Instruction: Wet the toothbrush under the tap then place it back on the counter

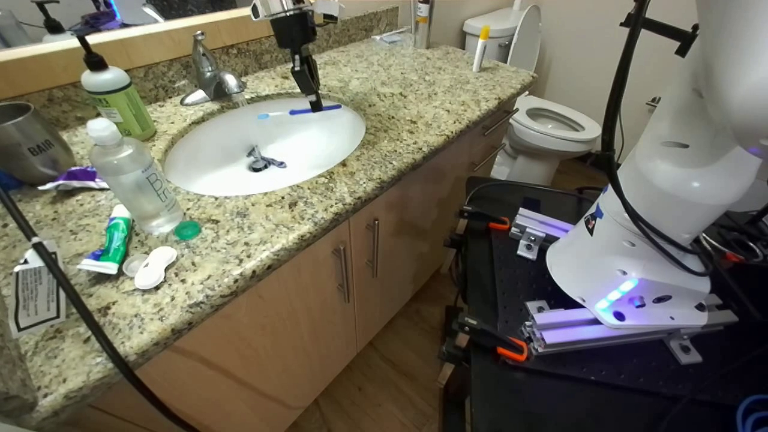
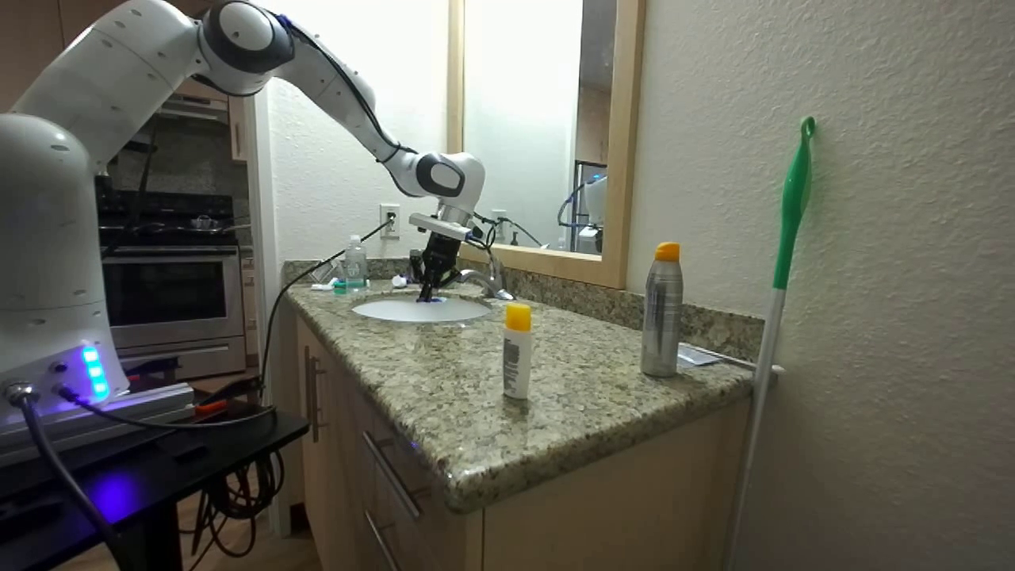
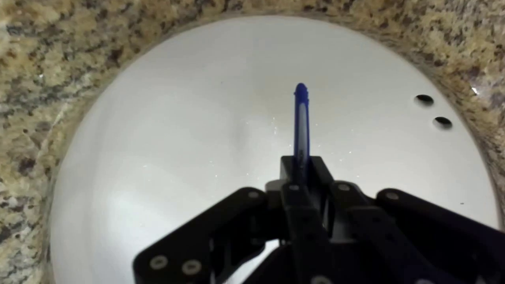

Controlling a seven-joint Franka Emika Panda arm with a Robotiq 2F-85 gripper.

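Observation:
The toothbrush (image 1: pixel 298 112) has a blue handle, a white neck and a light-blue head. My gripper (image 1: pixel 316 107) is shut on its handle and holds it roughly level over the white basin. The head points toward the tap side. In the wrist view the handle (image 3: pixel 302 122) sticks out beyond the gripper (image 3: pixel 304 169); the head is hidden. The chrome tap (image 1: pixel 211 78) stands behind the basin, apart from the brush. A faint pale streak shows below its spout; I cannot tell if it is water. The speckled granite counter (image 1: pixel 420 102) surrounds the basin.
The white basin (image 1: pixel 210 177) has a dark drain. A soap pump bottle (image 1: pixel 123 99), a clear bottle (image 1: pixel 135 180), a red-free green tube (image 1: pixel 114 240) and a metal cup (image 1: pixel 30 144) stand or lie left of it. A yellow-capped bottle (image 2: pixel 517 357) and spray can (image 2: pixel 663 317) stand at the far end.

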